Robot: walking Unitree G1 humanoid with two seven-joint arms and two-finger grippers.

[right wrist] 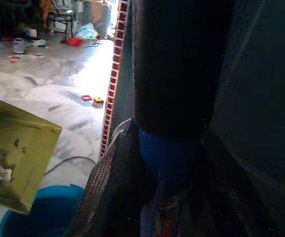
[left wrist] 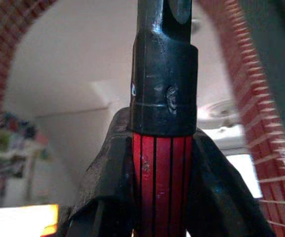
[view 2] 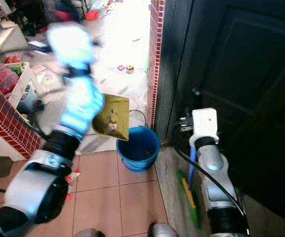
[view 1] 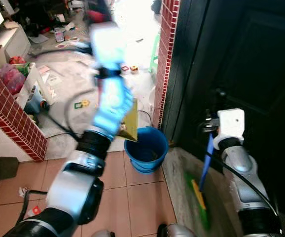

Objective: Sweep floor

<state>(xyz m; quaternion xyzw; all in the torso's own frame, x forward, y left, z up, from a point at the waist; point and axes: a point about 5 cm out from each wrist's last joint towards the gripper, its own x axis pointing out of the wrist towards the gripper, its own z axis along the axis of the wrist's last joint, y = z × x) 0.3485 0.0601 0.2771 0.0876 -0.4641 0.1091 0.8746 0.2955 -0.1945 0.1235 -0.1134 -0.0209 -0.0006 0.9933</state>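
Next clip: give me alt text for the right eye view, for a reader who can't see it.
The raised left arm tilts a yellow-green dustpan, holding debris, above a blue bucket on the tiled floor. The right gripper holds a blue-handled broom beside a dark door.

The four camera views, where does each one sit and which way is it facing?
Left eye: on the head, looking down at the blue bucket; both arms show.
Right eye: beside it, same scene; yellow dustpan tilted over the bucket.
Left wrist: along its fingers, clamped on a red-and-black handle.
Right wrist: along its fingers, gripping a blue broom handle.
Shared by all but the left wrist: dustpan and bucket.
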